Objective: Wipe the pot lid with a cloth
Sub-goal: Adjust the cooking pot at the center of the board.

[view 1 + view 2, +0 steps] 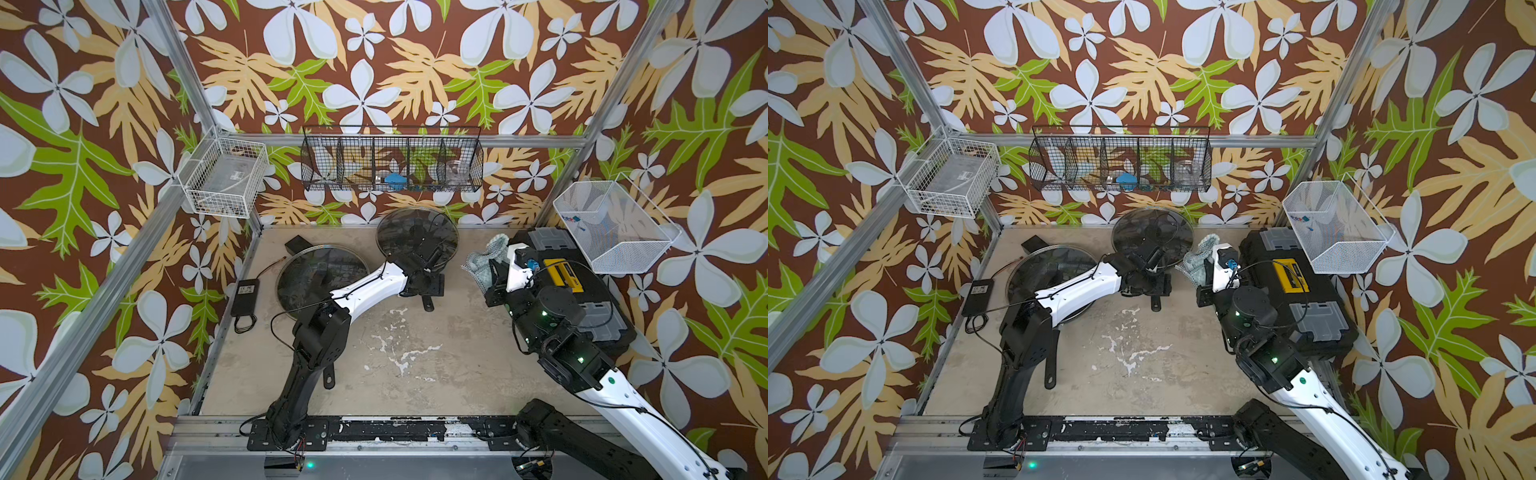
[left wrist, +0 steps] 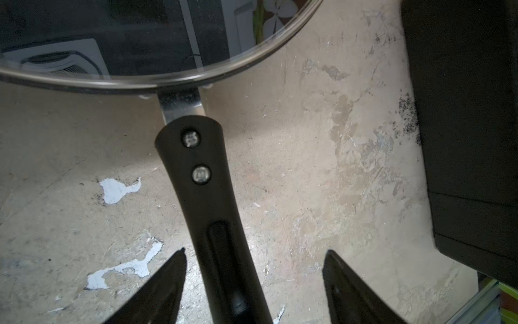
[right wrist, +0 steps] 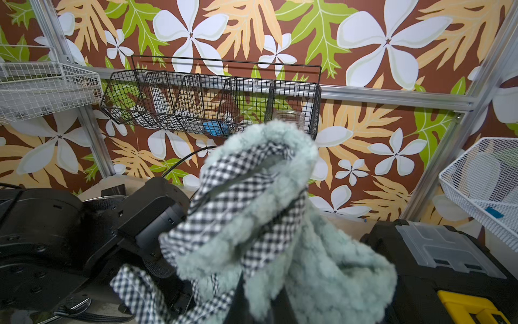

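Toward the far edge of the bench, near its middle, a round glass pot lid is laid flat, its long black handle pointed at the near edge. The handle is straddled by the left gripper, whose jaws are parted. One finger is seen close beside the handle, and a clear gap is left at the other. By the right edge, beside a black toolbox, the cloth, pale teal with checked trim, is pinched in the closed right gripper and held above the bench. A second glass lid is seen toward the left edge.
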`<act>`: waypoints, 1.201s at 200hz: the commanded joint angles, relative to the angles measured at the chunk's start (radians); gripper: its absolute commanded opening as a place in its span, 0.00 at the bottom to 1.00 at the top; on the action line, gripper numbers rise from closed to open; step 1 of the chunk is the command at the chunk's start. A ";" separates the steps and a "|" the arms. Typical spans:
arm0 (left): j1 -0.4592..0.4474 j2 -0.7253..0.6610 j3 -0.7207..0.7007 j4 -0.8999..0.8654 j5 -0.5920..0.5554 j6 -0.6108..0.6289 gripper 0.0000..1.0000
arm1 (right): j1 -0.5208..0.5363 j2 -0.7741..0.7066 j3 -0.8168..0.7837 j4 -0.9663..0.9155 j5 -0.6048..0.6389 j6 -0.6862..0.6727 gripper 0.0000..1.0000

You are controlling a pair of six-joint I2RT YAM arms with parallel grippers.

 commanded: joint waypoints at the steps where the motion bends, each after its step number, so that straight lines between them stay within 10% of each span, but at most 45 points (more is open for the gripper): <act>1: -0.006 0.002 0.011 -0.036 -0.010 -0.001 0.63 | 0.001 -0.009 -0.004 0.001 0.018 -0.015 0.00; 39: -0.010 0.006 -0.014 -0.057 -0.004 0.004 0.50 | 0.001 -0.014 -0.010 0.006 0.014 -0.012 0.00; 77: -0.015 0.015 -0.014 -0.105 0.003 0.030 0.57 | 0.001 -0.013 -0.007 0.021 0.009 -0.008 0.00; 129: -0.016 -0.026 -0.031 -0.120 -0.007 0.036 0.35 | 0.001 -0.011 -0.004 0.029 0.006 -0.012 0.00; 240: -0.041 -0.235 -0.296 -0.099 -0.003 0.025 0.36 | 0.001 0.014 -0.003 0.045 -0.026 0.007 0.00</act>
